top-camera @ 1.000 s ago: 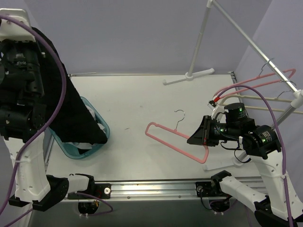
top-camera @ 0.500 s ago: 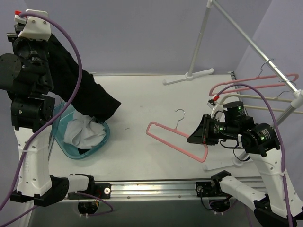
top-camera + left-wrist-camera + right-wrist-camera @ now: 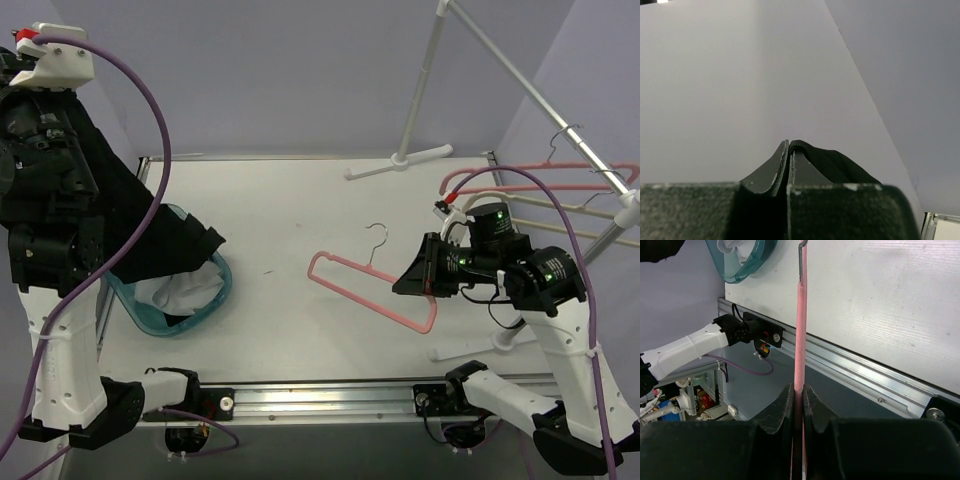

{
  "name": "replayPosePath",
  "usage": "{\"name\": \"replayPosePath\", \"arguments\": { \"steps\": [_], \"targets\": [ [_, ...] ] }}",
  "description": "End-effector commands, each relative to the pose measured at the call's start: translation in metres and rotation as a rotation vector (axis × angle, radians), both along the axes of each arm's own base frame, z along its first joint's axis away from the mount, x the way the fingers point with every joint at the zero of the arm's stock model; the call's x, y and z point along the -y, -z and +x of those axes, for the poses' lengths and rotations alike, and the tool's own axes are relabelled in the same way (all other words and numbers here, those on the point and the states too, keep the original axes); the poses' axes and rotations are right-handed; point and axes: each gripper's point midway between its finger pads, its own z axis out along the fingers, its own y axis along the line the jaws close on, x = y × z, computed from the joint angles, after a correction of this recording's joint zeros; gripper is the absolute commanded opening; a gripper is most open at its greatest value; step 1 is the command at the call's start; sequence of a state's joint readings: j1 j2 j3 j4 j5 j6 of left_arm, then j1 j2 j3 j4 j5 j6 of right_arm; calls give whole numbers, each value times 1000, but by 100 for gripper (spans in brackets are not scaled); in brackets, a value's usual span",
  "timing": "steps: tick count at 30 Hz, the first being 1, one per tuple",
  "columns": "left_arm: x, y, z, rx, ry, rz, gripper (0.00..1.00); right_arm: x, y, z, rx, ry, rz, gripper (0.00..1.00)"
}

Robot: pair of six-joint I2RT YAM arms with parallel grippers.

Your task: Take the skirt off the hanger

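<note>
Update: skirt (image 3: pixel 150 240) is off the hanger (image 3: pixel 365 290). Hanger is bare pink wire, nothing draped on it.

Changes over the last sec:
- L arm swung the skirt out to the right over the basket (image 3: pixel 212 297) ~0.5 s ago and has now pulled back up and left. Cloth hangs in a long diagonal from top left, low end at the basket's back rim. Can't tell if it touches the rim or just overlaps it in the top view.
- L hand (image 3: pixel 788 145): fingers pressed together w/ a fold of black fabric pinched between them, per the wrist cam. Fingers are out of frame in the top view.
- R hand (image 3: pixel 799 390): clamped on the hanger's straight bar, hook pointing away. Nudged slightly up and back vs 1 s ago, otherwise the same pose. Hanger sits mid-right above the tabletop (image 3: pixel 300 200), well apart from the skirt.

Read: separation is done, so the task's core is complete imo. What's left is disposal. The skirt likely goes in the basket, which already has a white cloth (image 3: pixel 185 290) in it. The hanger gets set down or goes back on the rack (image 3: pixel 520 95) at right.

Risk: skirt is long and held high. If L hand lets go from there, part could land outside the rim. Better to lower over the basket first.
</note>
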State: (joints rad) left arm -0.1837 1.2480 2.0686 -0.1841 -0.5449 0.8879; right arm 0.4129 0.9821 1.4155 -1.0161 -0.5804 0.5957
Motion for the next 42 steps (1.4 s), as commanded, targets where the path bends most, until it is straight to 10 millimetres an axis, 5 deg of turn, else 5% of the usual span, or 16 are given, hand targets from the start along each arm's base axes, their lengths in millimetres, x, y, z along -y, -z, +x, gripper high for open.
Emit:
{"name": "replayPosePath", "arguments": {
  "steps": [1, 14, 17, 18, 20, 23, 29, 33, 38, 42],
  "targets": [
    [-5, -32, -22, 104, -33, 37, 2, -3, -4, 2, 24, -33, 4, 0],
    [-13, -29, 11, 59, -156, 134, 2, 3, 11, -2, -10, -64, -57, 0],
    [-13, 5, 34, -19, -145, 96, 2, 5, 15, -2, -15, -71, -78, 0],
    [-11, 35, 56, -90, -130, 87, 2, 5, 16, -2, -15, -73, -80, 0],
    [-8, 64, 63, -102, -70, 0, 2, 4, 18, 0, -6, -77, -82, 0],
    [1, 136, 88, -222, 4, -120, 2, 4, 22, 2, -3, -80, -86, 0],
    [12, 246, 98, -371, 97, -338, 2, 8, 20, 2, 20, -75, -105, 0],
    [2, 308, 90, -463, 99, -508, 2, 9, 20, 4, 29, -69, -108, 0],
    [-15, 353, 70, -501, 105, -690, 2, 8, 22, 6, 38, -67, -104, 0],
    [-14, 323, 64, -458, 183, -716, 2, 4, 24, 9, 39, -72, -85, 0]
  ]
}}
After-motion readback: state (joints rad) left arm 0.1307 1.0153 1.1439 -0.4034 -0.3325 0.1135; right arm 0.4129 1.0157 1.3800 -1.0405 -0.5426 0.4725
